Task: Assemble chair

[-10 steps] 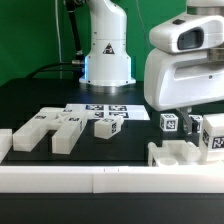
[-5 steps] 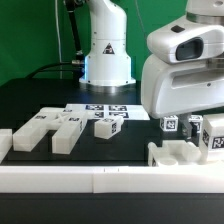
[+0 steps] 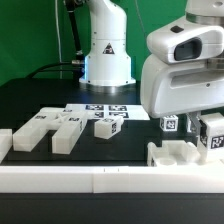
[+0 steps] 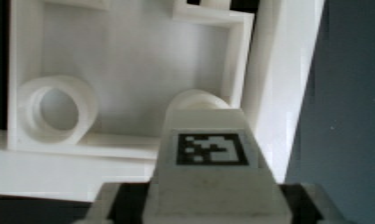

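Note:
In the wrist view my gripper (image 4: 205,203) is shut on a small white post (image 4: 205,150) of the chair. The post carries a black-and-white tag and stands between the two dark fingers (image 4: 116,207). Beyond the post lies a white framed chair piece with a round hole (image 4: 59,105). In the exterior view my gripper (image 3: 191,120) hangs low at the exterior view's right, closed on the tagged post (image 3: 170,123). One finger shows there against the post's left side. A notched white piece (image 3: 176,153) lies just in front.
Two notched white blocks (image 3: 45,128) and a small tagged block (image 3: 105,127) lie at the exterior view's left and centre. The marker board (image 3: 105,110) lies behind them. A long white border rail (image 3: 80,180) runs along the front. The arm's base (image 3: 107,55) stands at the back.
The jaws have gone from wide open to shut on the post. The hand has hardly shifted, and the tagged block at the exterior view's right has moved slightly.

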You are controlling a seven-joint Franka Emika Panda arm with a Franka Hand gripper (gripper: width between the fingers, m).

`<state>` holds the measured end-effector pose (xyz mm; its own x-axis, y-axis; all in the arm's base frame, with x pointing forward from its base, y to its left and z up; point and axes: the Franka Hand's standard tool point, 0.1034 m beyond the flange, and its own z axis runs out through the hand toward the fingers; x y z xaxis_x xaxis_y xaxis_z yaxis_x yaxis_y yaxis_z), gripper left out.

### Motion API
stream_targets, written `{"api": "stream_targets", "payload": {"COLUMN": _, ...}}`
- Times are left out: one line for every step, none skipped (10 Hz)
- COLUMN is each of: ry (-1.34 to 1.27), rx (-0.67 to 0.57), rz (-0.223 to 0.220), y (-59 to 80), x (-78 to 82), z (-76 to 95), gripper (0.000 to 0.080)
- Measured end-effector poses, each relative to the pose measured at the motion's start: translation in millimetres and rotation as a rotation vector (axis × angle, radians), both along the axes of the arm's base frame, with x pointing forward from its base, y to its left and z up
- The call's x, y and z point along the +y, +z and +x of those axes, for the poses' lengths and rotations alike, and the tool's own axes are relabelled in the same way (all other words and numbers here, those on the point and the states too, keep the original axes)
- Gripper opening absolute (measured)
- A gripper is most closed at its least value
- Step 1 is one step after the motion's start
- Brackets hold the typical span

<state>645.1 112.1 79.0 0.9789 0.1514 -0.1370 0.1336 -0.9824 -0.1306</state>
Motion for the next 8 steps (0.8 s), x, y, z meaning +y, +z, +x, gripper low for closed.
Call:
{"api": "stream_targets", "payload": {"ry": -0.091, "rx": 0.010, "rz": -0.013, "y": -0.1, "x": 0.6, "z": -0.1, "gripper": 0.0291}}
{"api": "stream_targets", "payload": {"ry": -0.187, "rx": 0.016, "rz": -0.026, "y": -0.5, "x": 1.1, "z": 0.0, "gripper": 0.0291}}
{"api": "stream_targets", "payload": {"ry": -0.307, "rx": 0.002, "rz": -0.037, "y": -0.3, "x": 1.3, "z": -0.9, "gripper": 0.0291}}
{"api": "stream_targets", "payload": {"ry": -0.413, "rx": 0.003, "rz": -0.041, "y": -0.6, "x": 1.5, "z": -3.1, "gripper": 0.0291}}
{"api": "stream_targets", "payload": {"ry": -0.486, "rx": 0.005, "rz": -0.049, "y": -0.5, "x": 2.3, "z": -2.9, "gripper": 0.0291}}
{"api": "stream_targets", "payload": {"ry": -0.584, "rx": 0.018, "rz": -0.061, "y": -0.5, "x": 3.4, "z": -3.1, "gripper": 0.0291}}
{"api": "stream_targets", "payload": {"ry": -0.669, "rx": 0.029, "rz": -0.071, "y": -0.6, "x": 6.0, "z": -3.6, "gripper": 0.0291}}
{"api": "stream_targets", "payload": {"ry": -0.776, "rx": 0.046, "rz": -0.081, "y": -0.7, "x": 8.7, "z": -4.2, "gripper": 0.0291}}
